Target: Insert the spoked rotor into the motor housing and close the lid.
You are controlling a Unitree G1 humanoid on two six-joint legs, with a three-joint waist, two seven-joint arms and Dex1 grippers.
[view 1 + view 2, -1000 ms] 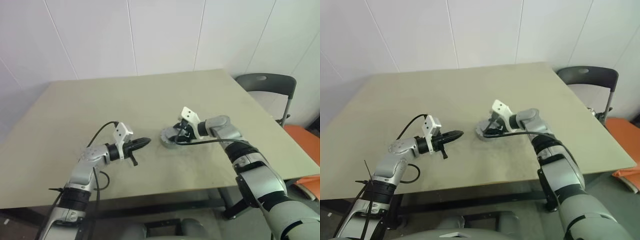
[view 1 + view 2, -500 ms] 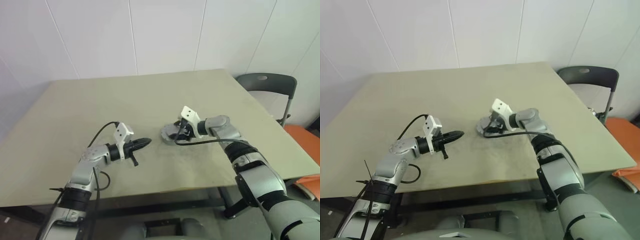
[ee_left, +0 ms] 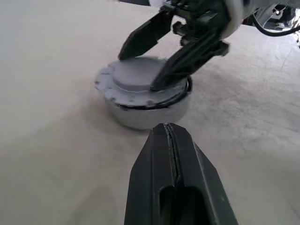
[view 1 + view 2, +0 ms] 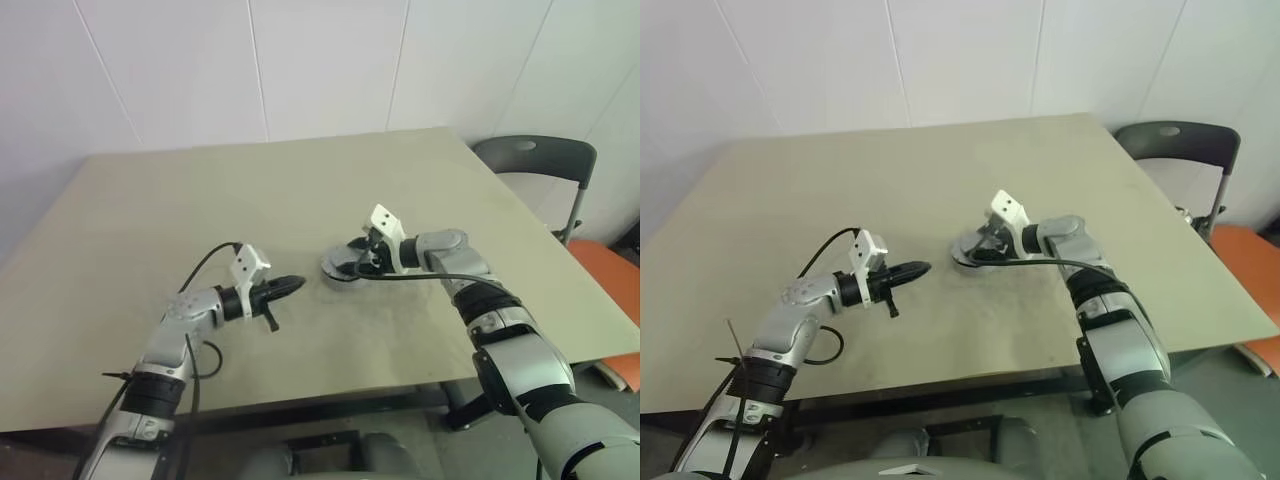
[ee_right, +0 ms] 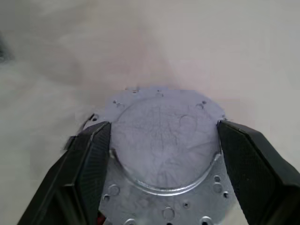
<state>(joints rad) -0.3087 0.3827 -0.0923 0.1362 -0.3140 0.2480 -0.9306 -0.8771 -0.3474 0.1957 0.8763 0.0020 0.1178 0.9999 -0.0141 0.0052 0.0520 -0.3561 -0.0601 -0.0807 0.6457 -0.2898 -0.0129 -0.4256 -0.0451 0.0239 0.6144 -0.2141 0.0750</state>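
The motor housing [image 4: 343,270] stands on the table [image 4: 200,200], a little right of its middle. The lid [image 3: 136,79], a grey disc with a raised round centre and small holes along its rim, lies on top of the housing [image 3: 145,117]. The spoked rotor is hidden. My right gripper [image 5: 163,124] comes at it from the right. Its fingers [image 5: 93,150] press against both sides of the lid's raised centre. My left gripper [image 4: 295,283] is shut and holds nothing. It hovers a short way left of the housing, pointing at it.
A grey chair [image 4: 535,160] stands past the table's right rear corner, with an orange object [image 4: 605,275] beside it. A white wall runs behind the table. A black cable [image 4: 205,262] loops above my left forearm.
The whole picture has shifted a little with the camera. My right gripper has turned slightly while staying on the lid. The left arm has kept still.
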